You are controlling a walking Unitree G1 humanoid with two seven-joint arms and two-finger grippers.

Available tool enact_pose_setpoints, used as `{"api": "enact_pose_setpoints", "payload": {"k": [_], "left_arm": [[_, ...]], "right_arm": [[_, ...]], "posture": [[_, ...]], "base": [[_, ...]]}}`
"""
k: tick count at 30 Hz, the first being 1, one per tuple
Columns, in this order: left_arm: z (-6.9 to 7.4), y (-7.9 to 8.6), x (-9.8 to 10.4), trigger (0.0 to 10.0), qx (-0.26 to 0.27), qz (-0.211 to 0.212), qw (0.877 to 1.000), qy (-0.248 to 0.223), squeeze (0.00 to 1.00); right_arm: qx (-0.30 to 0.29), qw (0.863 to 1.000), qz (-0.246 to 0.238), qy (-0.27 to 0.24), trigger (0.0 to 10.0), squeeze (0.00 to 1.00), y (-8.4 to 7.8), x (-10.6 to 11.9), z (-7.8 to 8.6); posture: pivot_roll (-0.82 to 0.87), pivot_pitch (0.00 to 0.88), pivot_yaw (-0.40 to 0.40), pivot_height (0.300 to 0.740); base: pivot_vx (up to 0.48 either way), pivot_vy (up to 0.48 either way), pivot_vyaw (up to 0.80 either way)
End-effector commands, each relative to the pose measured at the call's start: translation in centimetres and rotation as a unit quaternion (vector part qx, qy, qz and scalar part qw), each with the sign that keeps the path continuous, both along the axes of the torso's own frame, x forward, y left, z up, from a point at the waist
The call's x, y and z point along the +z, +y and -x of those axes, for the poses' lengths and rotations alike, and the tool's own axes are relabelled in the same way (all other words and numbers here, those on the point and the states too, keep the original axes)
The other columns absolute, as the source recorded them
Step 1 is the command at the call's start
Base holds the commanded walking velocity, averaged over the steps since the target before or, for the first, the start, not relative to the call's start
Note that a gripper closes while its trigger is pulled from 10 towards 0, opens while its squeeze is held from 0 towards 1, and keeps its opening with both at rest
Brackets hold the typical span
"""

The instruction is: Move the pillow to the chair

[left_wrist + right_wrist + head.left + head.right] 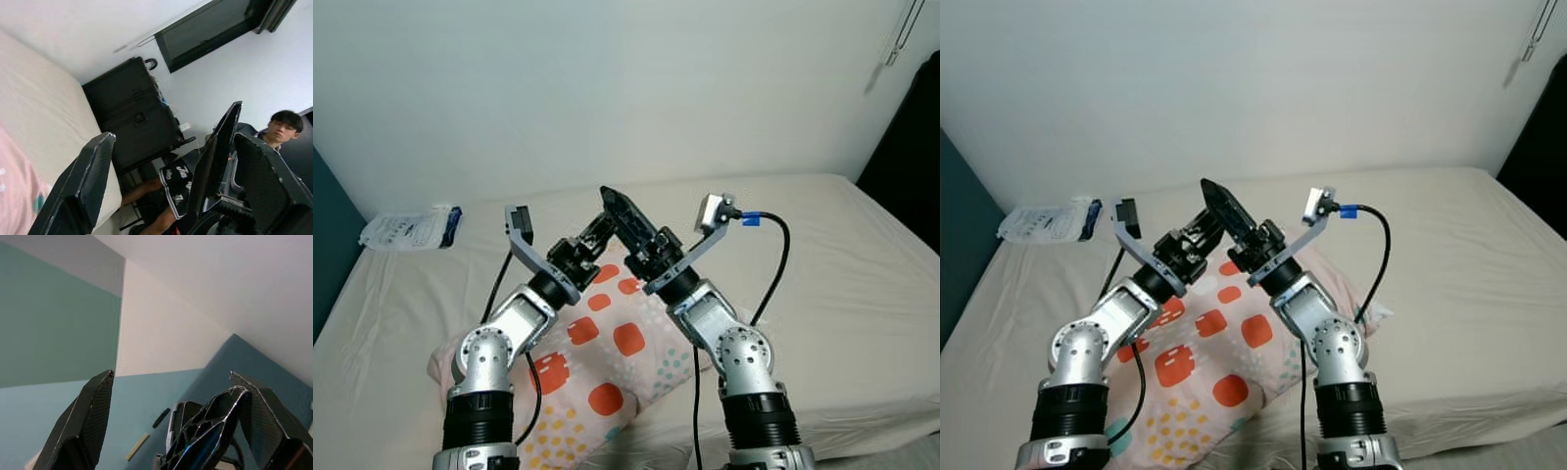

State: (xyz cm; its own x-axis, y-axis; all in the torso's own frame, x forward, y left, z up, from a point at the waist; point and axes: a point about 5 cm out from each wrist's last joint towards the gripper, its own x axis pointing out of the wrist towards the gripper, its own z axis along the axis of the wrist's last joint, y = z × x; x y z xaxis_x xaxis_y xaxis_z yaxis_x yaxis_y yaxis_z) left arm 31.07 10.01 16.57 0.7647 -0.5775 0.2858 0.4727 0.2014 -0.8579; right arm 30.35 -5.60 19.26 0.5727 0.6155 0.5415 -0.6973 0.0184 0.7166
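Pillow-moving had not begun, we judged: our left gripper (pixel 592 238) and right gripper (pixel 625 217) were raised and crossed above it, fingers spread in the wrist views and holding nothing, probably poised to come down on either side. Beneath our arms the pillow (pixel 607 362), pink with orange squares and dotted patches, lay flat on the bed (pixel 842 284) near its front edge, its long axis running diagonally from front-left toward back-right. A plastic packet (pixel 409 229) rested well apart by the wall. Our left wrist view caught a seated person (pixel 274 134) beside a black suitcase (pixel 132 112).
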Motion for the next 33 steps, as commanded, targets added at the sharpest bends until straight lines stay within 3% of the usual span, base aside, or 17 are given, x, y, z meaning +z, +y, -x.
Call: {"api": "enact_pose_setpoints", "payload": {"k": [1,5,19,20,21,22,23,24,25,26,27,29,33], "left_arm": [[0.1,0.0,-0.1,10.0,-0.004,-0.005,1.000,0.004,0.00],[0.2,-0.1,-0.2,10.0,-0.004,-0.006,1.000,0.004,0.00],[0.3,-0.2,-0.4,10.0,-0.008,-0.013,1.000,0.007,0.00],[0.2,-0.1,-0.8,10.0,-0.002,-0.031,0.999,0.011,0.00],[0.0,-0.1,-1.4,10.0,0.014,-0.077,0.997,0.016,0.00],[0.0,-0.1,-1.4,10.0,0.014,-0.077,0.997,0.016,0.00],[-0.5,0.1,-2.5,10.0,0.045,-0.160,0.986,0.029,0.00],[-0.5,0.1,-2.5,10.0,0.045,-0.160,0.986,0.029,0.00],[-0.9,0.6,-3.8,10.0,0.079,-0.231,0.968,0.052,0.00],[-1.3,1.8,-5.2,10.0,0.121,-0.270,0.951,0.085,0.00],[-1.4,2.7,-6.0,10.0,0.146,-0.261,0.947,0.116,0.00],[-1.2,3.3,-6.3,10.0,0.157,-0.240,0.949,0.134,0.00],[-0.6,3.2,-6.2,10.0,0.138,-0.203,0.960,0.136,0.00]], "right_arm": [[0.031,0.996,-0.077,-0.044,10.0,0.00,0.4,1.9,1.0],[0.049,0.988,-0.123,-0.082,10.0,0.00,0.0,3.2,1.7],[0.053,0.988,-0.119,-0.079,10.0,0.00,-0.1,2.9,2.0],[0.050,0.989,-0.118,-0.077,10.0,0.00,-0.1,2.8,1.9],[0.045,0.990,-0.113,-0.073,10.0,0.00,-0.1,2.6,1.8],[0.045,0.990,-0.113,-0.073,10.0,0.00,-0.1,2.6,1.8],[0.034,0.993,-0.097,-0.060,10.0,0.00,-0.1,2.2,1.4],[0.034,0.993,-0.097,-0.060,10.0,0.00,-0.1,2.2,1.4],[0.013,0.997,-0.067,-0.041,10.0,0.00,0.0,1.5,0.9],[-0.022,0.999,-0.022,-0.017,10.0,0.00,0.0,0.3,0.1],[-0.037,0.999,-0.005,-0.005,10.0,0.00,-0.4,-0.6,0.0],[-0.044,0.999,0.001,0.001,10.0,0.00,-0.9,-1.1,0.0],[-0.050,0.999,-0.006,0.008,10.0,0.00,-1.9,-1.5,0.4]], "posture": [[0.07,0.000,0.038,0.740],[0.07,0.000,0.037,0.740],[0.07,0.000,0.037,0.740],[0.07,0.000,0.036,0.740],[0.07,0.000,0.036,0.740],[0.07,0.000,0.036,0.740],[0.07,0.000,0.033,0.740],[0.07,0.000,0.033,0.740],[0.07,0.000,0.032,0.740],[0.07,0.000,0.030,0.740],[0.07,0.000,0.023,0.740],[0.07,0.000,0.020,0.740],[0.08,0.000,0.016,0.740]], "base": [[0.000,0.000,0.00],[0.000,0.000,0.00],[0.000,0.000,0.00],[0.000,0.000,0.00],[0.000,0.000,0.00],[0.000,0.000,0.00],[0.000,0.000,0.00],[0.000,0.000,0.00],[0.000,0.000,0.00],[0.000,0.000,0.00],[0.000,0.000,0.00],[0.000,0.000,0.00],[0.000,0.000,0.00]]}}
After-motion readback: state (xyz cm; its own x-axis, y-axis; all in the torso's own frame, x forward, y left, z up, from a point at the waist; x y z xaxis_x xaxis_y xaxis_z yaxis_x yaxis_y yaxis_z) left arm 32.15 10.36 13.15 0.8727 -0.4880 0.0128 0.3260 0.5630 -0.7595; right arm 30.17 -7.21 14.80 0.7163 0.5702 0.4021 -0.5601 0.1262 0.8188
